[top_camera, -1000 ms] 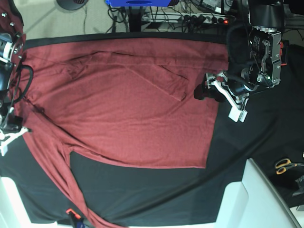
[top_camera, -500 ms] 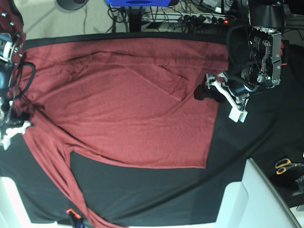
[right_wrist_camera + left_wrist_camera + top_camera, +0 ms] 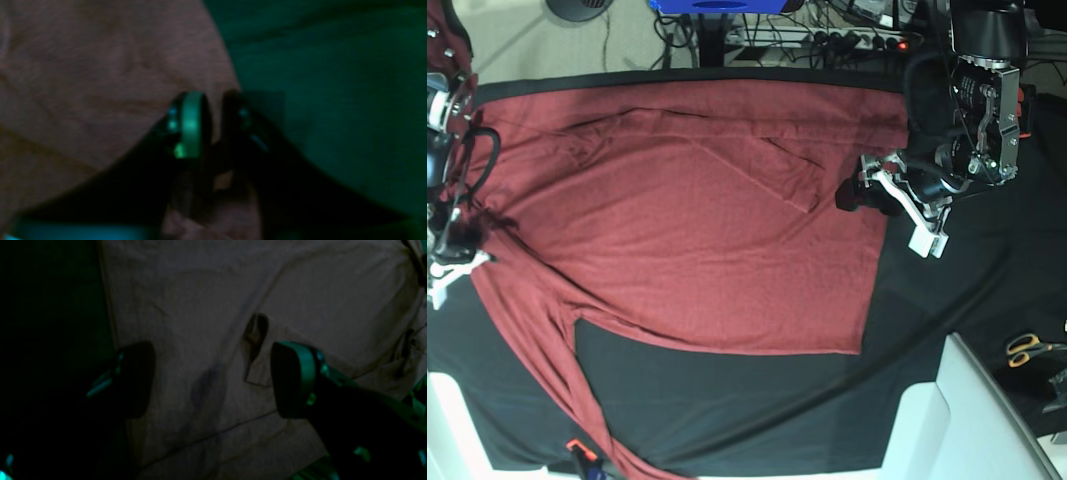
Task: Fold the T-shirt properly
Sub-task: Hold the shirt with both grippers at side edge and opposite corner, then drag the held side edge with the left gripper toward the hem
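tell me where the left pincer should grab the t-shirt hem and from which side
Probably the T-shirt hem edge right below the left pincer, which hangs open over it. Come straight down, one finger on the red cloth and one on the black tablecloth, then pinch. The hem lies flat as a single straight edge there, so a top-down pinch across the edge should catch it.

table: black tablecloth point(image 3: 987, 290) | floor: cables, power strip point(image 3: 847, 40) | scissors point(image 3: 1027, 348) at right edge

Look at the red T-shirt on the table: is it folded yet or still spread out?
Mostly spread. The T-shirt lies flat across the black tablecloth; one sleeve is folded over its body, the other trails out toward the table's near edge.
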Robot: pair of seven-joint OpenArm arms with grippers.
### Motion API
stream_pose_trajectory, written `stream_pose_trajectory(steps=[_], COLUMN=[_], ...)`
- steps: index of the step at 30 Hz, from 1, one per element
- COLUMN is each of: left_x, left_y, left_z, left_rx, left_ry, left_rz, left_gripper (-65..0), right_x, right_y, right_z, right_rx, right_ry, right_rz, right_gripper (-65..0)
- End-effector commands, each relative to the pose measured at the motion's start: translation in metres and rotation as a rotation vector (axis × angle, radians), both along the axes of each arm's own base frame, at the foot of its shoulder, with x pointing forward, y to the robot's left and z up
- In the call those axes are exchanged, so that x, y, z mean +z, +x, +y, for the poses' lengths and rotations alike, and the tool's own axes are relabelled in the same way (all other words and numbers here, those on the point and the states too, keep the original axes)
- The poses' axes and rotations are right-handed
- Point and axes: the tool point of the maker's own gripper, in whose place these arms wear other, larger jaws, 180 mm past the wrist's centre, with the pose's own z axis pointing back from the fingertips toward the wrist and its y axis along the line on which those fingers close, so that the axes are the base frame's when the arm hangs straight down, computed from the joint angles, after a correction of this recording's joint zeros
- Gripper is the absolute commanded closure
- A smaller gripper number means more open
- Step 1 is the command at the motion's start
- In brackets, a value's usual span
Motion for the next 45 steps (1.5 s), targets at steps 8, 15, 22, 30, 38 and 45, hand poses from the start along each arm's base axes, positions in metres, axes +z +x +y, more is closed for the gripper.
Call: stream_pose_trajectory(steps=[8, 15, 22, 30, 38, 45], left_x=[0.012, 0.012, 0.011, 0.018, 0.01, 0.012], left_y=[0.011, 0.011, 0.011, 0.021, 0.078, 0.132], left_z=[0.003, 0.003, 0.003, 0.003, 0.031, 0.047], left_rx=[0.006, 0.006, 0.005, 0.008, 0.15, 0.262], left_ry=[-0.007, -0.007, -0.006, -0.006, -0.034, -0.096], left_rz=[-0.047, -0.047, -0.046, -0.069, -0.017, 0.006], left_gripper=[-51.7, -51.7, -51.7, -51.7, -51.7, -51.7], right_x=[0.033, 0.057, 0.056, 0.057, 0.068, 0.068], right_y=[0.023, 0.022, 0.025, 0.032, 0.042, 0.042], right_z=[-0.022, -0.046, -0.032, -0.018, -0.007, -0.006], right_rx=[-0.01, -0.16, -0.121, -0.07, -0.026, -0.021], right_ry=[-0.051, 0.011, 0.074, 0.102, 0.169, 0.169], right_rz=[-0.088, -0.16, -0.149, -0.153, -0.221, -0.22], right_gripper=[-0.3, -0.3, -0.2, -0.2, -0.2, -0.2])
